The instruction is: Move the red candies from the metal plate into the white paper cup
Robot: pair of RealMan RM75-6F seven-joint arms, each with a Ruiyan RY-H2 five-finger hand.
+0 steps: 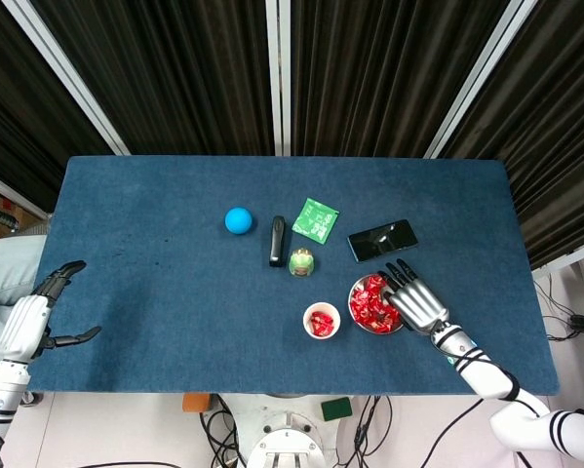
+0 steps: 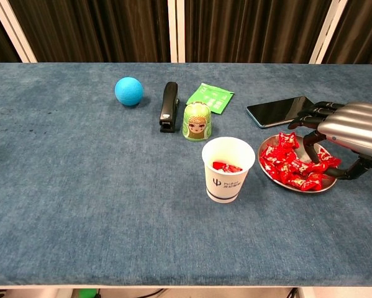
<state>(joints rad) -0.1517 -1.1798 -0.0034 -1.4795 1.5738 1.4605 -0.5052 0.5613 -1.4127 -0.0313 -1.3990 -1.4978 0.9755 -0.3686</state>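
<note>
The tabletop (image 2: 80, 186) is covered in deep blue felt-like cloth. The red candies (image 2: 294, 164) are bright red in shiny wrappers with small white marks, piled on a silver metal plate (image 2: 297, 188). The white paper cup (image 2: 228, 169) carries a small dark logo and shows red inside. The ball (image 2: 128, 90) is sky blue. The stapler (image 2: 169, 105) is black. The doll figurine (image 2: 197, 121) is light green with a painted face. The packet (image 2: 210, 97) is green with pale print. The phone (image 2: 277, 110) is glossy black. The right hand (image 2: 350, 130) is silver-grey with black fingers (image 2: 313, 110); the left hand (image 1: 26, 324) is white with black fingers.

ball (image 2: 129, 90), stapler (image 2: 169, 106), doll (image 2: 197, 121), phone (image 2: 277, 110)
</note>
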